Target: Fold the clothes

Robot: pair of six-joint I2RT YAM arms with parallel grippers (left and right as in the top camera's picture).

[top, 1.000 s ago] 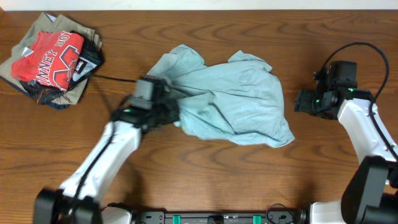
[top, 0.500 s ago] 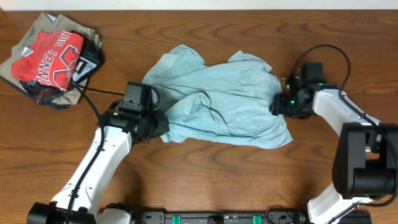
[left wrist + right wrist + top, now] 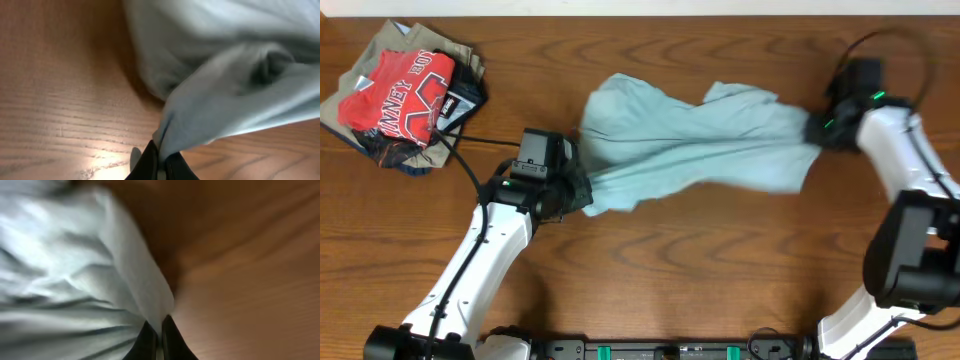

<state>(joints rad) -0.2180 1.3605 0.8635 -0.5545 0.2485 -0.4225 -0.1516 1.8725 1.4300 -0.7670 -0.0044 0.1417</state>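
Observation:
The clothes (image 3: pixel 690 150), one pale blue-grey wrinkly garment, hang stretched across the table's middle between both arms. My left gripper (image 3: pixel 575 190) is shut on the garment's left edge; in the left wrist view the fabric (image 3: pixel 235 100) runs up from the closed gripper (image 3: pixel 161 162). My right gripper (image 3: pixel 817 130) is shut on the garment's right edge, and the right wrist view shows cloth (image 3: pixel 90 280) pinched in the closed gripper (image 3: pixel 159 340).
A pile of other garments, with a red T-shirt with white lettering (image 3: pixel 400 95) on top, lies at the far left corner. A black cable (image 3: pixel 485 125) runs from that pile toward the left arm. Bare wooden table (image 3: pixel 700 270) lies in front.
The right gripper moved in to the garment's right edge, shut on it and pulled it right and back. The garment went from a loose heap to a stretched band.

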